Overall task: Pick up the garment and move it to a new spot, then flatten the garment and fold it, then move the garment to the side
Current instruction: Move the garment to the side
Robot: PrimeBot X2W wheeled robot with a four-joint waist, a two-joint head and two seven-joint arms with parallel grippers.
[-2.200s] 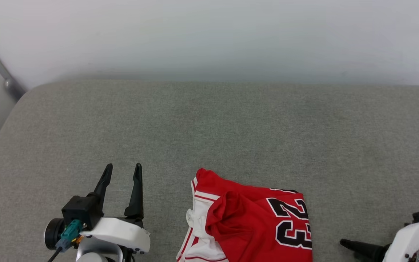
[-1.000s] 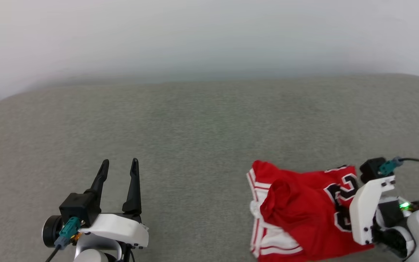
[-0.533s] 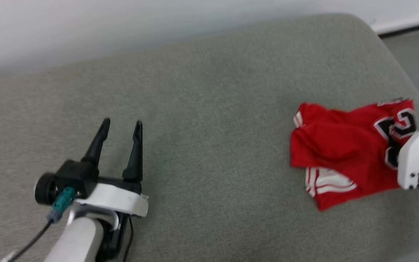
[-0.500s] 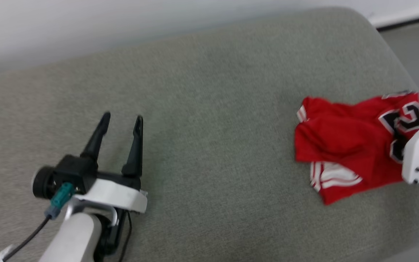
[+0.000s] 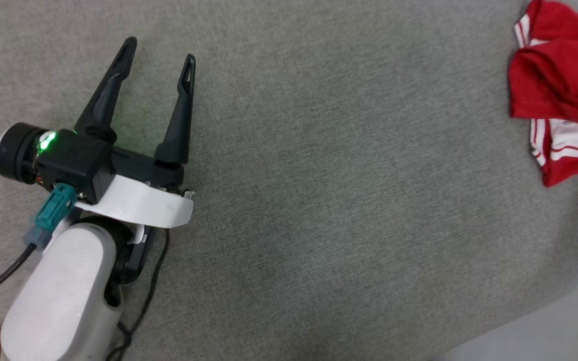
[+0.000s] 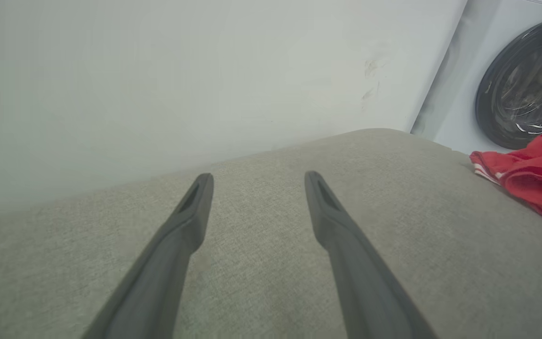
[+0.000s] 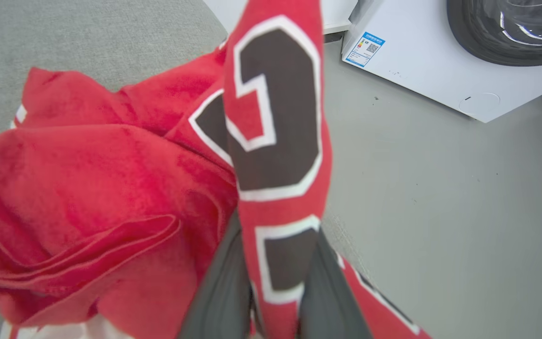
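On my right wrist view, the right gripper has its two dark fingers drawn in close on a fold of the garment. A band of red fabric with the black, white-edged number runs up between them. The fingertips are buried in cloth, so I can't tell how deep the bite goes. The rest of the shirt bunches to the left of the fingers in loose red folds, with a bit of white sleeve at the bottom edge.

From the head view, the left gripper hangs over the grey cushion with its jaws spread wide and nothing between them. The shirt sits at the far upper right, well apart from that arm, crumpled, with striped white sleeve showing. It may be partly lifted off the cushion.

Beyond the cushion's end are pale floor and a white washing machine with a dark round door, and behind the cushion a plain wall.
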